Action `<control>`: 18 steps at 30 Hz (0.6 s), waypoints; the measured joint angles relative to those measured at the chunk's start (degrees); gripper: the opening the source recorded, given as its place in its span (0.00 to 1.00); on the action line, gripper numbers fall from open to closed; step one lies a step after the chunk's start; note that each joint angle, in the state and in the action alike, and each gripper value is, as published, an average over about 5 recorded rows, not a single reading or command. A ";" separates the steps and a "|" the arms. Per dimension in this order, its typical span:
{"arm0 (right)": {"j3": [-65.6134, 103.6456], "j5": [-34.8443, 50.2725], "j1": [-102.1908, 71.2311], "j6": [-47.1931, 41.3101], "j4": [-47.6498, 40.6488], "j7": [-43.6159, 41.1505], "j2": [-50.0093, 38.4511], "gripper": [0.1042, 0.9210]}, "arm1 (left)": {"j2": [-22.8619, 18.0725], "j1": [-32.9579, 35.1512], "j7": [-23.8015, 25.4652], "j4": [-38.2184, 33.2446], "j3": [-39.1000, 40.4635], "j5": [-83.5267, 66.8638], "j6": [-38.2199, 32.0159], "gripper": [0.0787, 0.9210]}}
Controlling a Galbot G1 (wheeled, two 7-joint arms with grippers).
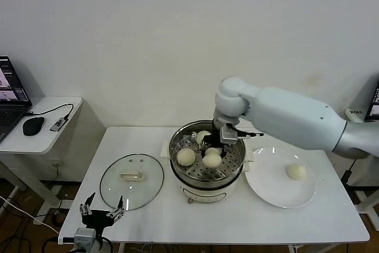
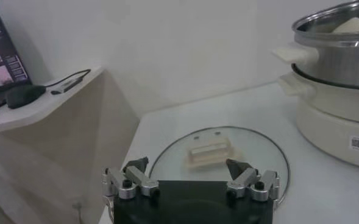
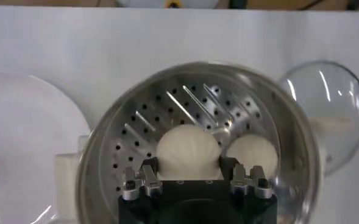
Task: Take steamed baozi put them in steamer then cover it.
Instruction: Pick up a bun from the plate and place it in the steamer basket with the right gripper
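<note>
Right gripper (image 3: pixel 189 172) hanging inside steamer (image 1: pixel 175 153), jaws pinching baozi (image 3: pixel 188 152); left gripper (image 1: pixel 102 208) idling near cover (image 1: pixel 131 181), jaws spread.

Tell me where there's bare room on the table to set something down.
Bare tabletop along the near edge, in front of the steamer and plate. Also the far left corner behind the lid. The steamer is crowded: the right gripper holds a bun there.

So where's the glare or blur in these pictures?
Right wrist view: bright streaks flare on the steamer tray's steel, and the cover gleams. Left wrist view: soft and dim, the glass cover barely glints. Head view: even light, with faint reflections on the cover.
</note>
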 measured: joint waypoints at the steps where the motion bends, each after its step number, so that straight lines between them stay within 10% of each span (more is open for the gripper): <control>1: -0.01 -0.58 -0.31 0.19 -0.03 0.39 0.26 0.63 | -0.04 0.00 -0.01 0.03 0.03 0.00 0.00 0.88; 18: -0.89 -5.16 -3.63 0.79 -0.05 4.32 1.43 0.63 | -0.08 -0.02 -0.09 0.60 -0.02 -0.06 -0.07 0.88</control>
